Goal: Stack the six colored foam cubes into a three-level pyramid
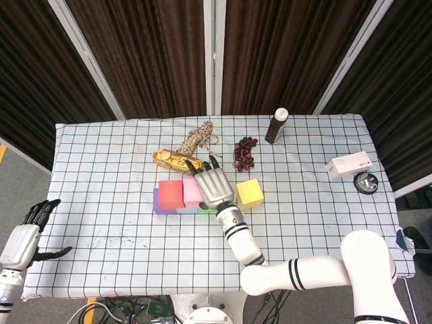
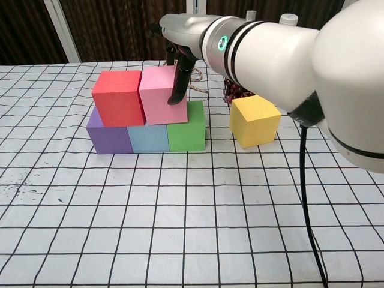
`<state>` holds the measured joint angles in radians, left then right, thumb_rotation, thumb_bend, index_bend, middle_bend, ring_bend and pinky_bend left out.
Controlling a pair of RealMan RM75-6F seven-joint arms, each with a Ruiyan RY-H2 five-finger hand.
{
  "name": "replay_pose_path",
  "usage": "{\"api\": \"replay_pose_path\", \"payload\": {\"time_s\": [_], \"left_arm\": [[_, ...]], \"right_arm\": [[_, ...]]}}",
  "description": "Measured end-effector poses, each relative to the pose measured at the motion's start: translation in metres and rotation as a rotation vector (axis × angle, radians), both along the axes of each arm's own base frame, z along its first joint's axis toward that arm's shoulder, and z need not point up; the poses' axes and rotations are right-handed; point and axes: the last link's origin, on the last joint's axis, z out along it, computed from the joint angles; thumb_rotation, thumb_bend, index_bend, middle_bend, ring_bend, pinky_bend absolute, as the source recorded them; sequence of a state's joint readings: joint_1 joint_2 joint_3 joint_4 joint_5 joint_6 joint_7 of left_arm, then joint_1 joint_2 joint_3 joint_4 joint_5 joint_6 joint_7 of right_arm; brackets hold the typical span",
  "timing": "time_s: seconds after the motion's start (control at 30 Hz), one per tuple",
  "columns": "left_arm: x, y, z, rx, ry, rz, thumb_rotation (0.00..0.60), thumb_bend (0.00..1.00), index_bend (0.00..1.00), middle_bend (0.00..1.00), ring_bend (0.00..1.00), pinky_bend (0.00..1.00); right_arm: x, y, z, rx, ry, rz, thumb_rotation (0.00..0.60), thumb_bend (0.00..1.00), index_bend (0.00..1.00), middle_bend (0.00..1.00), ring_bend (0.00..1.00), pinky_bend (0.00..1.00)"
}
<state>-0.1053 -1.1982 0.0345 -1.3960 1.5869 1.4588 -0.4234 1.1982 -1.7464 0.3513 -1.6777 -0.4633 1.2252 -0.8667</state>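
Still on level two: right hand (image 2: 180, 66) fingers draped on pink cube (image 2: 162, 96), grasp unclear; left hand (image 1: 27, 233) spread, empty; yellow cube (image 2: 255, 120) to cap next.

The tablecloth (image 1: 101, 169) is white with a black grid; the cubes are red (image 2: 117, 97), pink (image 2: 157, 96), purple (image 2: 107, 138), light blue (image 2: 149, 137), green (image 2: 186, 133) and yellow (image 2: 255, 120); the right hand (image 1: 213, 183) is silver-grey with black fingertips, its arm white with 2 black bands; the left hand (image 1: 25, 236) is grey with dark fingers; the wrapper (image 1: 175, 160) is gold; the twine (image 1: 197, 138) is tan; the grapes (image 1: 244, 152) are dark red; the bottle (image 1: 275, 126) is black with a pale cap; the box (image 1: 348, 165) is white; the curtains are dark brown.
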Motion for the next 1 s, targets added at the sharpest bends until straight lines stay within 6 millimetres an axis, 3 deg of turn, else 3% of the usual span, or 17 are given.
{"api": "replay_pose_path", "payload": {"time_s": [0.83,1.0], "left_arm": [[-0.0010,0.0036,-0.0026,-0.023,-0.002,0.010,0.600,0.00,0.03,0.08,0.00,0.00],[-0.0016,0.0036,-0.0031,-0.024,-0.004,0.012,0.600,0.00,0.03,0.08,0.00,0.00]], "right_arm": [[-0.0016,-0.0011,-0.0044,0.012,-0.021,-0.015,0.600,0.09,0.00,0.52,0.16,0.00],[-0.0028,-0.0015,-0.0050,0.014,-0.018,-0.017,0.600,0.09,0.00,0.48,0.16,0.00]]}}
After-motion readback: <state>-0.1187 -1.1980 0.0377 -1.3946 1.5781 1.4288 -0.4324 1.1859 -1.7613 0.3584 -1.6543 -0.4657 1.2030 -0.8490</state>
